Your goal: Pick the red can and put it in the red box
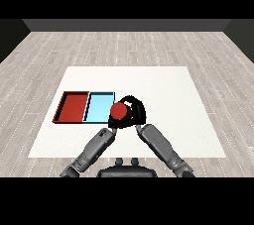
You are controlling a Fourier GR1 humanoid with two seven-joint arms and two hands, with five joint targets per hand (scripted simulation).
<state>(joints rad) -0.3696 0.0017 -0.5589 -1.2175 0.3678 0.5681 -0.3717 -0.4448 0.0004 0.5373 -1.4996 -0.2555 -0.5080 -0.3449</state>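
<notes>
The red can (pixel 119 112) shows its round top just at the right edge of the light blue tray (pixel 98 108). My right hand (pixel 137 111) is curled round the can from the right and behind. The red tray (pixel 72 107) lies to the left of the blue one, with nothing in it. My left forearm reaches up from the lower left, and its hand (pixel 112 123) is mostly hidden below the can. Whether the can rests on the table or hangs above it cannot be told.
The two trays lie side by side on the left part of the white table (pixel 163 90). Grey plank floor surrounds the table on all sides.
</notes>
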